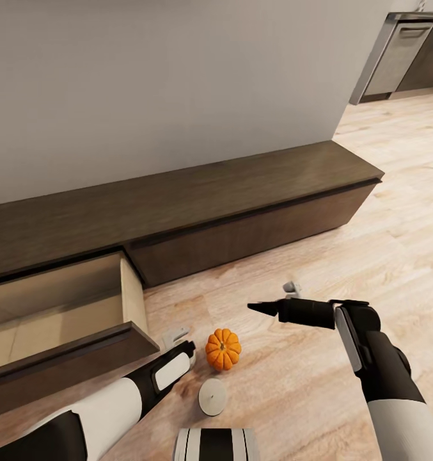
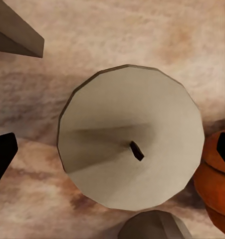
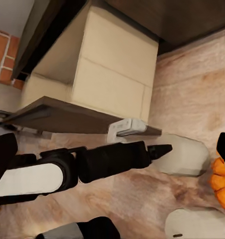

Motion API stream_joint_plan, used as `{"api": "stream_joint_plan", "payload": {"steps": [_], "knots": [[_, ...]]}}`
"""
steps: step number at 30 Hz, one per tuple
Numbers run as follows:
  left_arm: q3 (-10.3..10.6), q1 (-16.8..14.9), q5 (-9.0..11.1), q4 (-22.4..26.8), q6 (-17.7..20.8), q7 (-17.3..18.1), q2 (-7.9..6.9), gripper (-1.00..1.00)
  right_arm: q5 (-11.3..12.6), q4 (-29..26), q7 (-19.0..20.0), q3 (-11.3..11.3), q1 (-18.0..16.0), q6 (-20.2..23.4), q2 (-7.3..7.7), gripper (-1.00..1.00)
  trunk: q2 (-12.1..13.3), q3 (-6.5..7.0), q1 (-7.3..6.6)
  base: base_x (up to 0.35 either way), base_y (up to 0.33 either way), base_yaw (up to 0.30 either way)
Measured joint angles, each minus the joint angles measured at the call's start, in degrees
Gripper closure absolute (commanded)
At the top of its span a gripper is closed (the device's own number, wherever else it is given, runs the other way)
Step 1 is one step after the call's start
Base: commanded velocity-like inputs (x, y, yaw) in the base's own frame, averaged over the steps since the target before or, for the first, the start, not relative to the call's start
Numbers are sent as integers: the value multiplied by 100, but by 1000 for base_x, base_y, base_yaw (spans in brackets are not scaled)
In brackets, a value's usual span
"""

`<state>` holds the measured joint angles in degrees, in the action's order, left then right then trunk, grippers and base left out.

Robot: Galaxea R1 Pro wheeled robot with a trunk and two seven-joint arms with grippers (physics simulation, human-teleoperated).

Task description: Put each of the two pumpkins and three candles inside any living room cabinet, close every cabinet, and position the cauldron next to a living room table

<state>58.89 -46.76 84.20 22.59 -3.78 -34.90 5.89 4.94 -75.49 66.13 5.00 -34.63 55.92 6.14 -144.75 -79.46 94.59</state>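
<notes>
Your left gripper (image 1: pixel 185 344) is hovering over a candle (image 2: pixel 131 135) on the floor (image 1: pixel 293 384), its fingers (image 2: pixel 2 152) spread wide and holding nothing, with the pumpkin (image 1: pixel 223 349) just beside them and the open drawer (image 1: pixel 62 307) near on the other side. Centre the fingers around that candle and come straight down, so you are not nudging the pumpkin or the second candle (image 1: pixel 213 396). Your right gripper (image 1: pixel 267 308) is hanging empty, how far open I cannot tell, and no writing is showing anywhere.

Head high; left wrist close over candle, right wrist across at open drawer.
</notes>
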Motion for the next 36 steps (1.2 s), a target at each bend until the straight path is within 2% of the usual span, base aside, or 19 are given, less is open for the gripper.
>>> {"api": "stream_joint_plan", "payload": {"steps": [2, 7, 11, 24, 36], "knots": [[0, 0, 0, 0, 0, 50, 0, -100, -3, 5, 432, 63, 0, 2, 16, -100, 0, 0, 0, 0, 0, 0], [0, 0, 1, 0, 0, 78, 0, -100, -11, 8, 662, 99, 0, 0, 26, -100, -5, -88, 11, 0, 0, 0], [0, 0, 1, 0, 0, 86, -1, -100, -12, 2, 702, 105, 0, -1, 28, -100, -10, -177, 21, 0, 0, 0], [0, 0, 0, 1, 0, 92, -1, -100, -19, -1, 709, 106, 0, 7, 28, -100, -11, -177, 21, 0, 0, 0], [-1, 0, 0, 0, 0, 494, -9, -100, -19, -1, 709, 106, 0, -2, 28, -100, -11, -177, 21, 0, 0, 0]]}}
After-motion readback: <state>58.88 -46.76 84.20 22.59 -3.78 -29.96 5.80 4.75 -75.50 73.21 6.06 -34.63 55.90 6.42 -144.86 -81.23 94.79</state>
